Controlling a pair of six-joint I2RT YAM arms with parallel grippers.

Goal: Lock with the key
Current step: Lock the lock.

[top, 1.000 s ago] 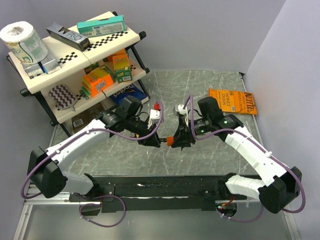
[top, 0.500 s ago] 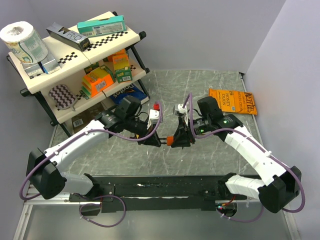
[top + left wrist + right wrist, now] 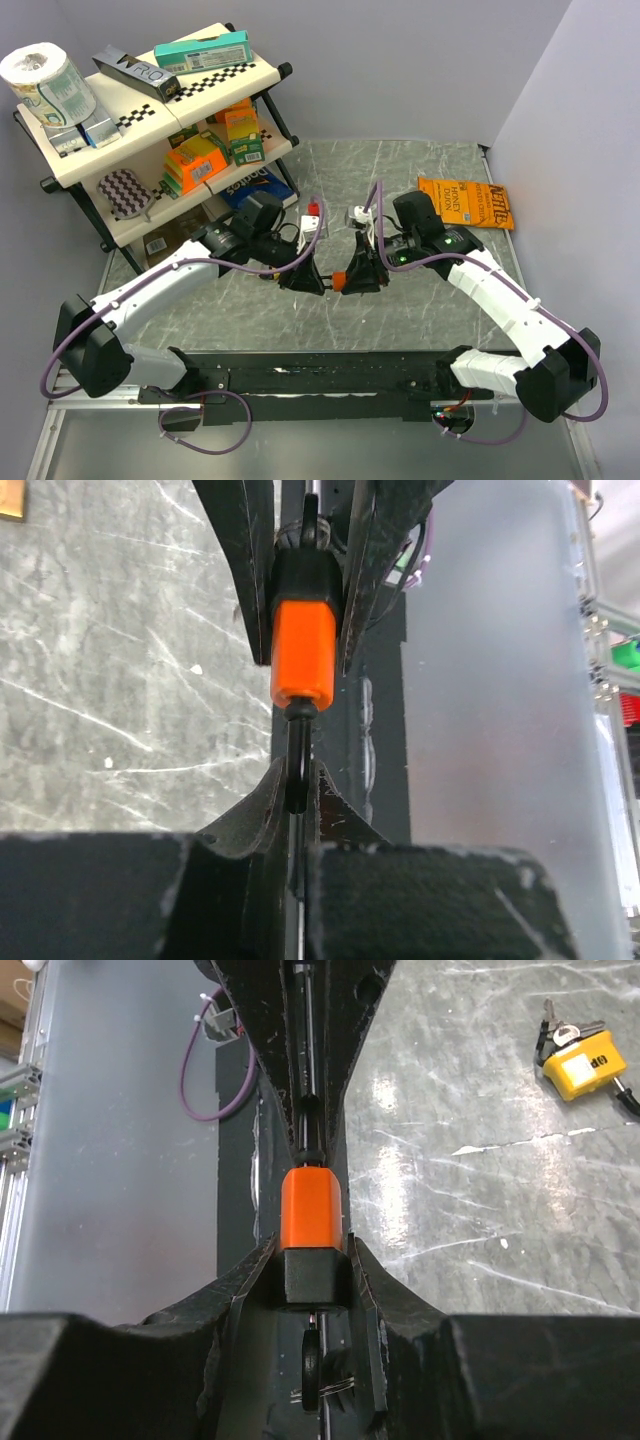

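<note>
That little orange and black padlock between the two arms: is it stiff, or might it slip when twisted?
Probably rigid: the blocky orange and black padlock shows no bending between the right fingers. It may slip slightly, since its faces look smooth. Likely light for its size, as thin fingers alone carry it.

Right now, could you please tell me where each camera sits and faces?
Top external: above and behind, looking down on the table; left arm and right arm show.
Left wrist: on its arm, facing the padlock's shackle in the left gripper; own fingers show.
Right wrist: likewise, facing the orange padlock in the right gripper; own fingers show.
Shared: both wrist views see the padlock.
</note>
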